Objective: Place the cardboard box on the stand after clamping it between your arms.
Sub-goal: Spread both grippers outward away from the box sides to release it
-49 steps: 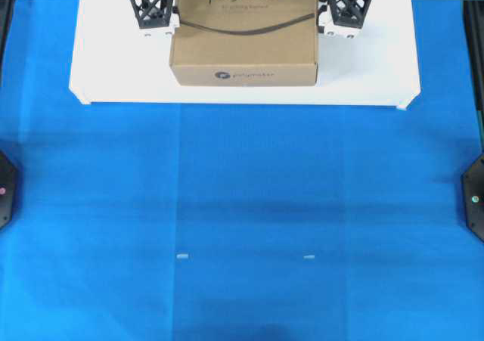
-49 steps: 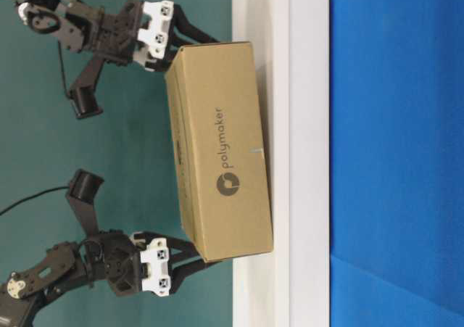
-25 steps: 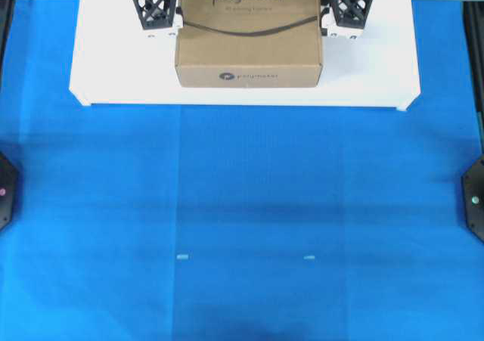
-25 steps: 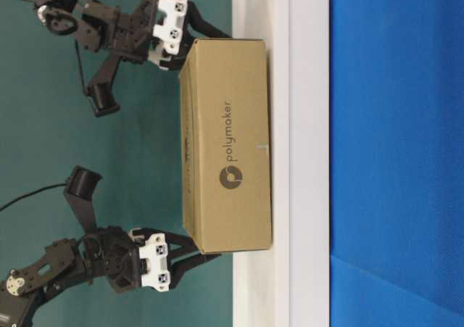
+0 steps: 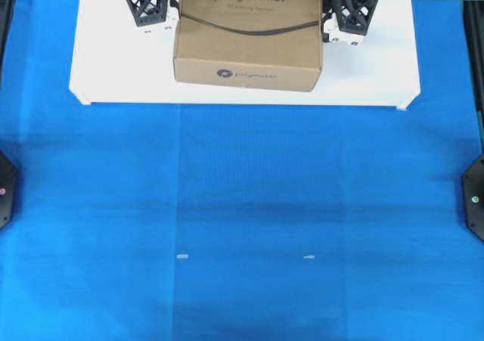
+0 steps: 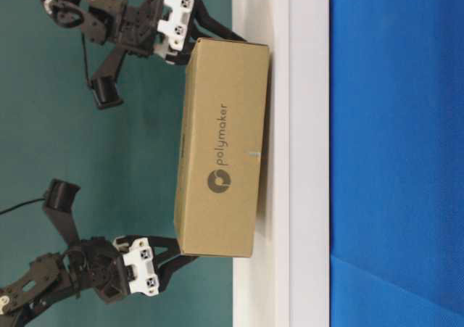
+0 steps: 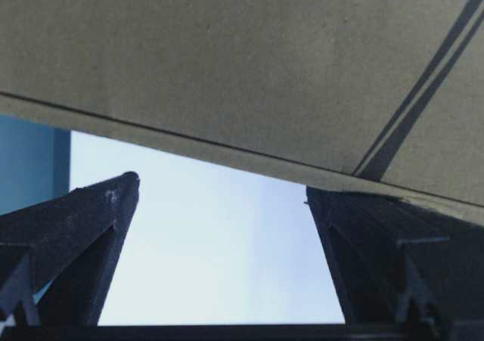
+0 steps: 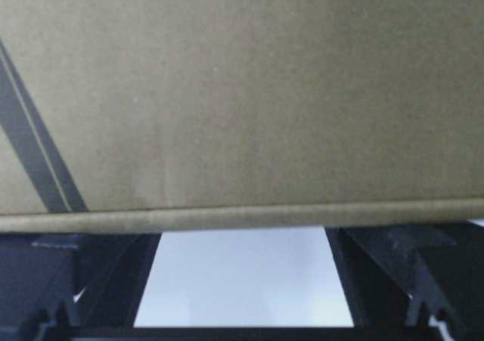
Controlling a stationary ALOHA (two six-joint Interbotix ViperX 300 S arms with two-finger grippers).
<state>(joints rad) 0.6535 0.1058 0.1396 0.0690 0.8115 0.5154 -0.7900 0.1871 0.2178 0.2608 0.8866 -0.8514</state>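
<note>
I see the box [image 5: 248,42], matte brown cardboard with crisp edges, a dark curved line and "polymaker" print, lying on the stand [image 5: 378,69], a smooth white slab much wider than it. From table level the box's one end looks tipped slightly off the stand; I cannot tell whether it sits fully flat. My left gripper [image 5: 160,14], black lattice with white fittings, sits just beside the box's left side, my right gripper [image 5: 344,20] against the other side. Both have their jaws spread wide, grasping nothing; pointed fingers [image 7: 91,227] flank the box wall in the wrist views. Creased blue cloth [image 5: 249,220] covers the table, bearing two small pale marks [image 5: 182,256].
</note>
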